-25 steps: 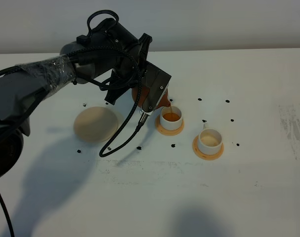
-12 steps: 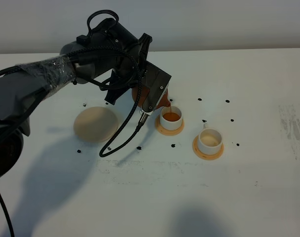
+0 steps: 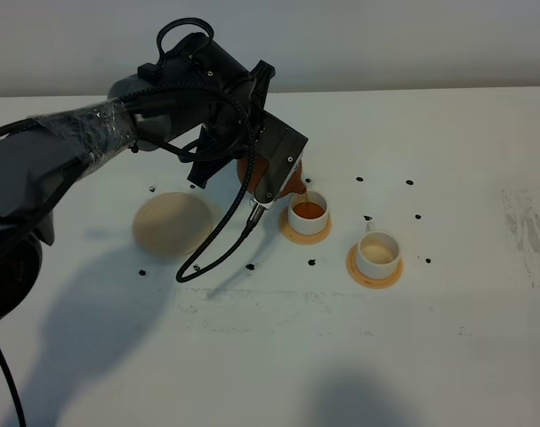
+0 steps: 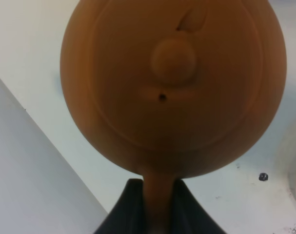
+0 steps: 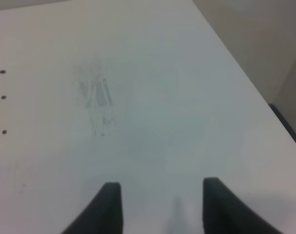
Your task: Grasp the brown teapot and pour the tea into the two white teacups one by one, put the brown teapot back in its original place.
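My left gripper [image 3: 268,174] is shut on the handle of the brown teapot [image 3: 292,181] and holds it tilted over the left white teacup [image 3: 308,212], which holds orange-brown tea. The wrist view fills with the teapot's lid and body [image 4: 173,83]; the two dark fingers [image 4: 130,204] clamp the handle. The right white teacup [image 3: 378,251] stands on its coaster, pale inside. The beige disc [image 3: 173,223] lies bare to the left. My right gripper [image 5: 157,204] is open and empty above bare table; it does not show in the exterior view.
Each cup sits on an orange-tan coaster [image 3: 292,233] [image 3: 374,277]. Small black marks [image 3: 409,182] dot the table around the cups. A black cable [image 3: 218,242] loops down from the left arm beside the disc. A scuffed patch [image 3: 523,222] lies at the right.
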You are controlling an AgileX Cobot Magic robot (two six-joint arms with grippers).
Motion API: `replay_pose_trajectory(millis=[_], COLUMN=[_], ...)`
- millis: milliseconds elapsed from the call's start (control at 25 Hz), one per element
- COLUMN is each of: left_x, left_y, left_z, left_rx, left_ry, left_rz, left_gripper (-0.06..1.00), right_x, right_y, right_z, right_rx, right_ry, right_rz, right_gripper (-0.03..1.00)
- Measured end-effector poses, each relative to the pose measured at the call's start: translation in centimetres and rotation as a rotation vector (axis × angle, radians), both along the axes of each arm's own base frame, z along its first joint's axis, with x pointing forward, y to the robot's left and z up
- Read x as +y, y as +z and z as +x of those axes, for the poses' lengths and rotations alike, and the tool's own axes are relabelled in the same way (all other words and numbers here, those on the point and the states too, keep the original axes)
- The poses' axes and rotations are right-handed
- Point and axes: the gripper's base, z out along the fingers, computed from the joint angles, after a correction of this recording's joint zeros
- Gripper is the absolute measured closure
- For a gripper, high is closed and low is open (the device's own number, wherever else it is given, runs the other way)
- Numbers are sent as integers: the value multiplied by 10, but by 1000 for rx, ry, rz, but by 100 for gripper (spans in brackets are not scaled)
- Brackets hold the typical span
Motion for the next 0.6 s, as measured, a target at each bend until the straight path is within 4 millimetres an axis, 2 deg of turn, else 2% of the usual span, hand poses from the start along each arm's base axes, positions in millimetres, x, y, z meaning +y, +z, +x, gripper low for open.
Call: replay_pose_trajectory(millis=[600], left_x=[-2], left_y=[1], left_z=[1], left_rx=[-21], left_ry=[-48], left_rz=[9], left_gripper=[86], right_x=[0], right_y=[0], right_z=[0], right_rx=[0], right_ry=[0], right_rz=[0], right_gripper=[57])
